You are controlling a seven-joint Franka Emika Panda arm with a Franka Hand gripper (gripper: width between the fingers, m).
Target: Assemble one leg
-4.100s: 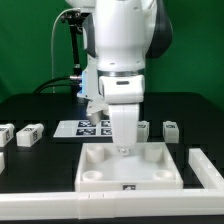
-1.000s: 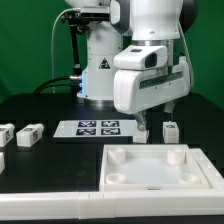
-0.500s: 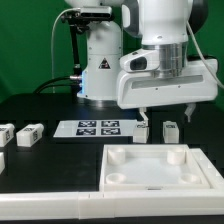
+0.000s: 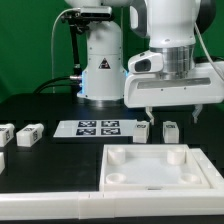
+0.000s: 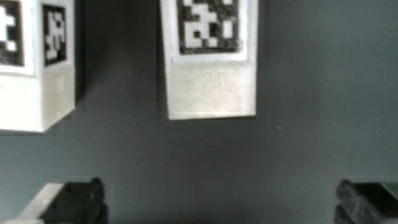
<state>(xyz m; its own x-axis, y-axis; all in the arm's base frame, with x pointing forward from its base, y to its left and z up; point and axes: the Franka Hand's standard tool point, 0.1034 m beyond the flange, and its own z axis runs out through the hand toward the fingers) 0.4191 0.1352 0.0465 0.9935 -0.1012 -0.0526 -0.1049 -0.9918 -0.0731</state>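
On the black table (image 4: 40,110), near the exterior view's left edge, two white blocks (image 4: 30,133) sit side by side. Next comes the marker board (image 4: 98,127), then a neighbouring block (image 4: 143,129), then the leg (image 4: 170,130), with dark table showing between the two. Above the leg hangs the gripper (image 4: 170,113), jaws spread wide, holding nothing. Nearer the camera lies the white tray (image 4: 160,170), its floor and round corner sockets bare. From the wrist view, the leg (image 5: 214,70) sits clear of both fingertips (image 5: 71,200).

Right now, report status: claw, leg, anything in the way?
Claw open, empty, over the leg. Leg on the table, ungripped. Another leg close beside it.
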